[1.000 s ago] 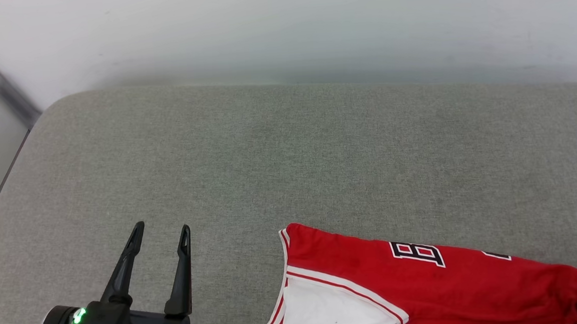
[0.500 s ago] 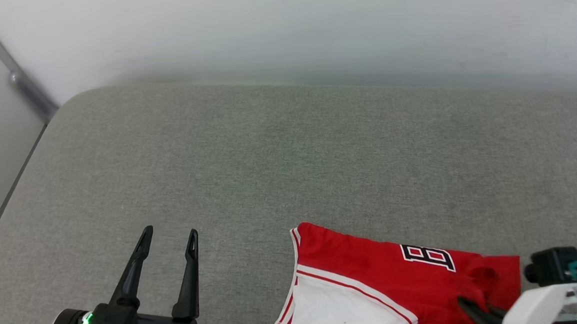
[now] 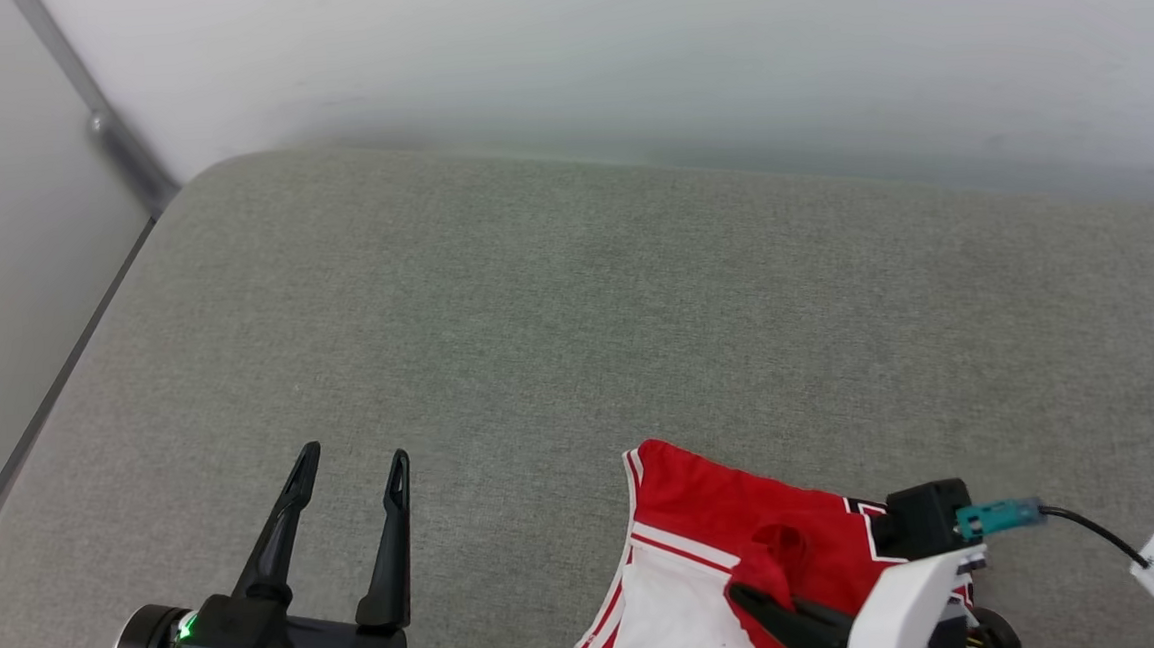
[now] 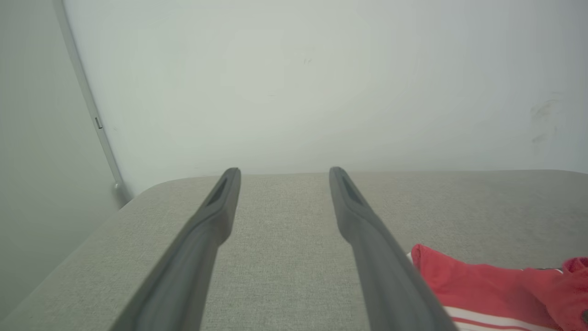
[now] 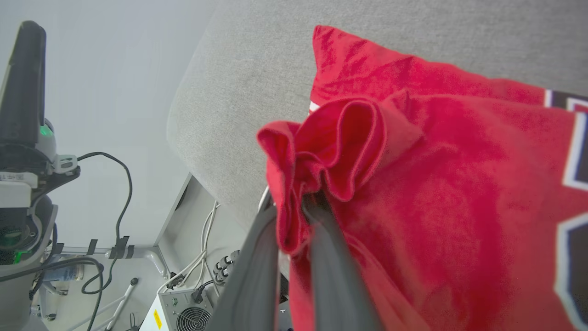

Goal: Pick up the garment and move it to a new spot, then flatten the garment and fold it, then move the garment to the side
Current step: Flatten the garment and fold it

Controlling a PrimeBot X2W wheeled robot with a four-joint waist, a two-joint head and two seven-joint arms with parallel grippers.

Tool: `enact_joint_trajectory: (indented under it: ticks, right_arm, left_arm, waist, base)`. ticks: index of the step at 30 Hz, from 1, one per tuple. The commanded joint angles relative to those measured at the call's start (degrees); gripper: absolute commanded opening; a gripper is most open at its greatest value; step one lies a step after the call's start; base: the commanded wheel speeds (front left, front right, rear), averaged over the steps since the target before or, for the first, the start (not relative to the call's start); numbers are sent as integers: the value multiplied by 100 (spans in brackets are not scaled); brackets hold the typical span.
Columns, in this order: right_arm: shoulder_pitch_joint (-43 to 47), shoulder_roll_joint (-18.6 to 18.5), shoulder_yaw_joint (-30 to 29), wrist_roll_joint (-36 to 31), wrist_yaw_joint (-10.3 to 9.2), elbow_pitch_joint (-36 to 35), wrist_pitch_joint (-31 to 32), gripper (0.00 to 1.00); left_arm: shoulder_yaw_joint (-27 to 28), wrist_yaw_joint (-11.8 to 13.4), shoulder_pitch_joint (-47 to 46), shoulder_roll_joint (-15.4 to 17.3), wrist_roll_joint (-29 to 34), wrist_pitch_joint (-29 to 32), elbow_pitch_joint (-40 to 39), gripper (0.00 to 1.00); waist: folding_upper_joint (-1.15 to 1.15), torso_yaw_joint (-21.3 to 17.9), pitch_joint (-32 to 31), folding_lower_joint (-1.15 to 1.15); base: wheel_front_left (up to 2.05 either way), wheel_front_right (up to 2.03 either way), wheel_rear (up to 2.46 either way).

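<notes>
Near the front edge of the tabletop (image 3: 536, 316), the right tool (image 5: 296, 207) pinches a bunched fold of the red jersey T-shirt (image 3: 708, 496) lying there; the left tool (image 3: 355, 454) hangs spread, empty. Likely mid-fold; finishing the fold, setting aside remain

One garment (image 3: 708, 496), two pairs of jaws

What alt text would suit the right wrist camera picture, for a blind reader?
The right gripper is shut on a bunched fold of the red garment, which lies on a grey padded surface. Beyond the surface's edge, cables and a box with a fan sit on the floor.
</notes>
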Motion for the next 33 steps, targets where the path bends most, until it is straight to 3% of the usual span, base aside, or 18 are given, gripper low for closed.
enact_joint_trajectory:
  ticks: [1,13,14,15,21,26,29,33]
  right_arm:
    - [-196,11,133,75,-1,167,-144,0]
    - [-1007,11,525,357,-1,1442,-881,0]
    - [-1070,13,621,358,-1,1479,-932,21]
    - [-1127,13,719,375,-1,1532,-989,100]
    - [-1416,5,1260,590,-1,1659,-1283,100]
    - [-1627,7,1260,367,-2,1724,-1387,100]
    - [-1788,5,1063,-92,-2,1682,-1428,100]
    - [-2008,-15,620,-1438,-1,1497,-1607,100]
  left_arm:
    - [-10,-8,-84,22,17,-14,11,100]
    - [-58,-8,-149,15,-10,-14,14,100]
    - [-54,-8,-160,12,-15,-14,14,100]
    - [-51,-8,-169,12,-21,-14,20,100]
    - [-46,-8,-208,-6,-23,-14,65,100]
    - [-47,-8,-193,-4,-12,-14,91,100]
    - [-22,-8,-168,14,-8,-14,81,100]
    - [-10,-8,-146,45,-10,-13,52,100]
  waist:
    - [0,64,16,0]
    - [0,289,189,0]
    - [0,295,201,0]
    - [0,298,214,0]
    - [0,270,242,0]
    - [0,198,180,0]
    - [0,107,120,0]
    - [0,-56,57,0]
  base:
    - [0,0,0]
    - [0,0,0]
    - [0,0,0]
    - [0,0,0]
    - [0,0,0]
    - [0,0,0]
    - [0,0,0]
    - [0,0,0]
